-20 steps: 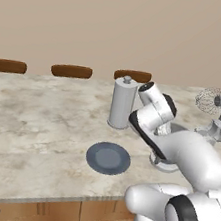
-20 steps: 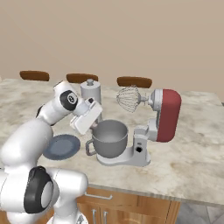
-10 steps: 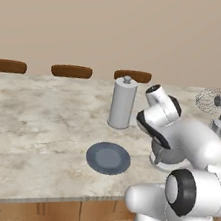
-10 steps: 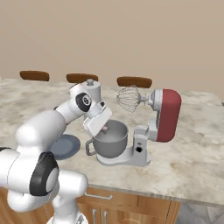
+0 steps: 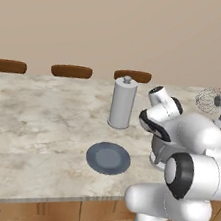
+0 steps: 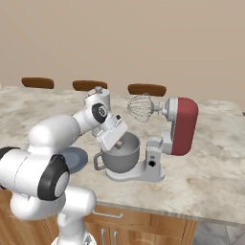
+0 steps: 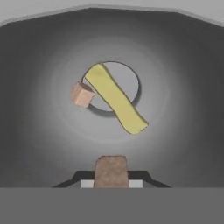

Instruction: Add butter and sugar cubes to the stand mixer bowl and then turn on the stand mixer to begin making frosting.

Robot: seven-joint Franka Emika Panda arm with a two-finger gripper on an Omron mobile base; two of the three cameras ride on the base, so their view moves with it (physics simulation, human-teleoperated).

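I'm looking straight down into the stand mixer bowl through the hand camera. The pincer is clenched on a sugar cube, a small tan block sitting right between the two dark tips at the bottom of that view, above the bowl's floor.

Down on the floor of the bowl lies the butter, a yellow stick set diagonally across the pale round centre. A second sugar cube rests just beside the butter's upper end, close enough that I can't tell if the two touch.

From the right base view, the hand is tipped down over the bowl's rim on the near-left side, with the pincer just inside the opening. The bowl sits on the flat base of the stand mixer, handle facing left. The mixer's dark red head is tilted back, and the wire whisk hangs in the air, above the bowl and clear of it.

On the left base view the arm blocks most of the bowl. The round blue-grey plate lies flat on the marbled tabletop, left of the bowl, and the tall grey canister stands upright behind the plate. Brown chair backs line the tabletop's far edge.
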